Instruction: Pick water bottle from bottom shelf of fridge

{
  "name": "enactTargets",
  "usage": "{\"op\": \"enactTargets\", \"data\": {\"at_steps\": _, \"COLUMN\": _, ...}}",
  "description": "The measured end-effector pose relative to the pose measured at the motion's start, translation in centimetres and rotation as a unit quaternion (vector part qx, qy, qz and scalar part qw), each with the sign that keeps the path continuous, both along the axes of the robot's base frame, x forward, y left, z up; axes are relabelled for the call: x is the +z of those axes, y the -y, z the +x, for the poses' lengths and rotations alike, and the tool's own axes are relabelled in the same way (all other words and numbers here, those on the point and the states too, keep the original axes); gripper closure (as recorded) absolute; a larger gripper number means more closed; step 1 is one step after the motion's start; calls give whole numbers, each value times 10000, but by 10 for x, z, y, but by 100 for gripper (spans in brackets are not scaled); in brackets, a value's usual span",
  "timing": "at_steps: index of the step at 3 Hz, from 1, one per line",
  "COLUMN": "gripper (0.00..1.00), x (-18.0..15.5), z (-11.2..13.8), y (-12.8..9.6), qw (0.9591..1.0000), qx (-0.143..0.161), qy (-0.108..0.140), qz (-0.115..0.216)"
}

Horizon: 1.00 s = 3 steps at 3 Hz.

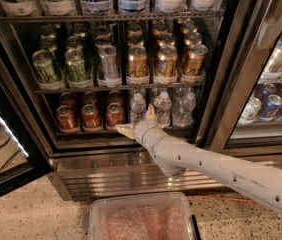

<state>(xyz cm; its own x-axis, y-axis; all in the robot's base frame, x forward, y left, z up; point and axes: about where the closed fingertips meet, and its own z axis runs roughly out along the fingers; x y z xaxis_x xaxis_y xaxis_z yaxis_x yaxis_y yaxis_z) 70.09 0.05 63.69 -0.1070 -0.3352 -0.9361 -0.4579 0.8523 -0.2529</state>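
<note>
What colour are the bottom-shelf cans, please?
The cans are red, camera view; the gripper is at the leftmost water bottle.

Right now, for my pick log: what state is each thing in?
fridge: door open.
water bottle: leftmost of its row, upright, capped, standing on the bottom shelf.
gripper: in front of that bottle, low down, fingers open.
red cans: upright, left of the bottles.
bin: on the floor below, pink padding inside.
</note>
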Motion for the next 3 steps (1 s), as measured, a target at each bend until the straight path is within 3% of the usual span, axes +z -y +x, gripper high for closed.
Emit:
{"op": "enactTargets", "data": {"at_steps": 2, "gripper": 16, "x": -24, "z": 25, "y": -9, "qw": 9999, "qx": -5, "qy": -94, "qz": -134}}
{"op": "enactTargets", "data": {"at_steps": 3, "gripper": 17, "x": -31, "z": 43, "y": 3, "qw": 9992, "qx": -92, "qy": -50, "qz": -375}}
